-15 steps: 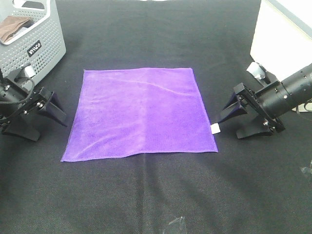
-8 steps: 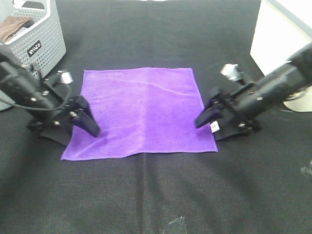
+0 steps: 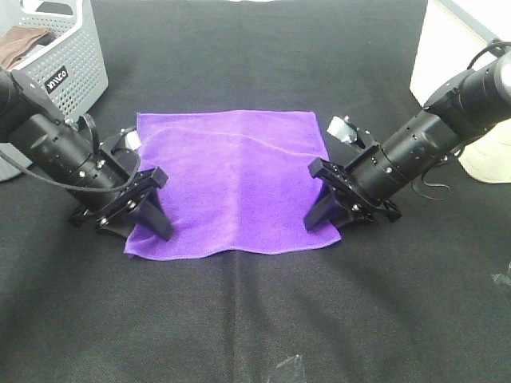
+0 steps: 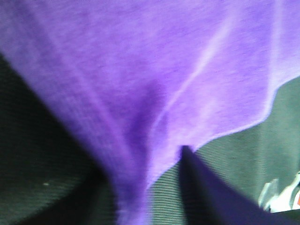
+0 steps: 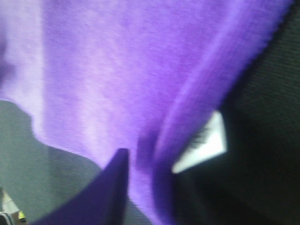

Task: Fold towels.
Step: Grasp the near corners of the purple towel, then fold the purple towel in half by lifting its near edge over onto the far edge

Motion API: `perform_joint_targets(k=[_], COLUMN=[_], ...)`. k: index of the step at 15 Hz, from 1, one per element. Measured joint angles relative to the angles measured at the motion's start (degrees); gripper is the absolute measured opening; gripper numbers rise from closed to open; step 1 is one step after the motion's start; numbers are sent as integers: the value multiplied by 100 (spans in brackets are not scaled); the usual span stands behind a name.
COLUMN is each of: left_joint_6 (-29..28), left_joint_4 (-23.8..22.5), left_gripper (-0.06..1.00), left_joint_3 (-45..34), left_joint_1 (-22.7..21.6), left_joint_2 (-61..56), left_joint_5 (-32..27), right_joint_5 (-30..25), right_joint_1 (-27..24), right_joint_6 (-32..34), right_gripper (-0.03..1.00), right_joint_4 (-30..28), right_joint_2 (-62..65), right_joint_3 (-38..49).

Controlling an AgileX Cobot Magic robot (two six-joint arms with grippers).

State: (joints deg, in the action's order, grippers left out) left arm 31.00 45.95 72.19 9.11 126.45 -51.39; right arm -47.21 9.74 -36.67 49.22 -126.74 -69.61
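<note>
The purple towel (image 3: 231, 175) lies spread on the black table, its two near corners drawn inward and bunched. My left gripper (image 3: 150, 217) presses down on the near left corner. In the left wrist view the towel (image 4: 140, 70) gathers into a fold that runs between the fingers (image 4: 206, 192), so that gripper is shut on it. Over at the near right corner my right gripper (image 3: 323, 211) is also shut on the cloth. There the towel (image 5: 117, 61) folds between its fingers (image 5: 101, 194), with the white tag (image 5: 204, 143) beside them.
A grey perforated basket (image 3: 76, 76) holding a brown cloth (image 3: 20, 44) stands at the back left. At the back right is a white box (image 3: 447, 56). A small clear scrap (image 3: 287, 369) lies near the front edge.
Both grippers have moved in from the sides onto the towel's near corners and closed on them. The near edge has been pulled inward and wrinkled.
</note>
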Motion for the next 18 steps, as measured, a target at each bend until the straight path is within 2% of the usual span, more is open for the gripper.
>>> perform_joint_targets(k=[2, 3, 6, 7, 9, 14, 16, 18], left_joint_6=[74, 149, 298, 304, 321, 413, 413, 413], left_joint_4=[-63, -69, -86, -264, -407, -430, -470, -550], left_gripper=[9, 1, 0, 0, 0, 0, 0, 0], left_joint_3=[-23, -23, -29, -120, -573, -1707, -1639, -1215], left_joint_1=[6, 6, 11, 57, 69, 69, 69, 69], left_joint_2=[23, 46, 11, -97, -401, -1644, -2023, -1919], left_joint_5=[63, 63, 23, 29, 120, 367, 481, 539], right_joint_5=[11, -17, -195, -321, -464, -642, -498, -315], right_joint_1=[0, 6, 6, 11, 17, 57, 63, 57], right_joint_6=[23, 23, 63, 126, 241, 327, 327, 327], right_gripper=[4, 0, 0, 0, 0, 0, 0, 0], right_joint_4=[-229, -258, -350, -435, -693, -579, -590, -642], right_joint_2=[-6, -6, 0, 34, 350, 1484, 1627, 1495], right_joint_3=[0, 0, 0, 0, 281, 1037, 945, 435])
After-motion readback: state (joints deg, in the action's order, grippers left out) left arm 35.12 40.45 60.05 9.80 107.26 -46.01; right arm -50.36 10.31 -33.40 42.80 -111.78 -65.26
